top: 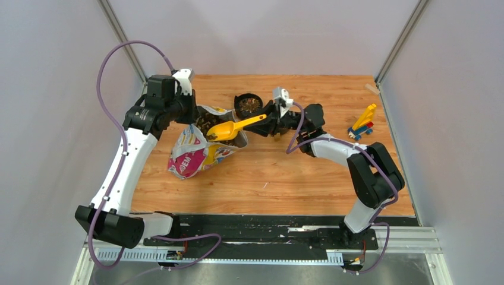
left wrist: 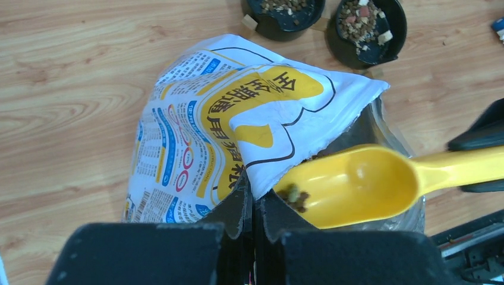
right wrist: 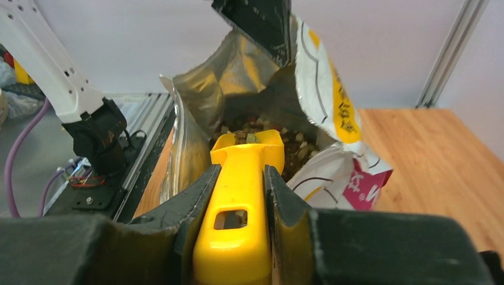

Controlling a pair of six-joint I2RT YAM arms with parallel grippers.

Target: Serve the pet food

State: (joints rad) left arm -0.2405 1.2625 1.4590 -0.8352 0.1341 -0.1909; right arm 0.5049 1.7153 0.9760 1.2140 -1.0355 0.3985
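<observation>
The printed bag (top: pixel 193 151) lies on the wooden table with its mouth held open. My left gripper (left wrist: pixel 257 205) is shut on the bag's top edge; in the top view it (top: pixel 191 111) is at the bag's far left corner. My right gripper (right wrist: pixel 238 190) is shut on the handle of the yellow scoop (top: pixel 229 129). The scoop's bowl (left wrist: pixel 350 184) sits in the bag's mouth with a few brown kibble pellets (left wrist: pixel 295 196) in it. More pet food (right wrist: pixel 294 145) fills the bag below the scoop (right wrist: pixel 243 178).
A black bowl (top: pixel 248 105) with mixed kibble stands just behind the scoop. The left wrist view shows two black bowls (left wrist: pixel 285 13) (left wrist: pixel 368 27) side by side. A small stack of coloured blocks (top: pixel 363 124) stands at the right. Grey walls close in both sides.
</observation>
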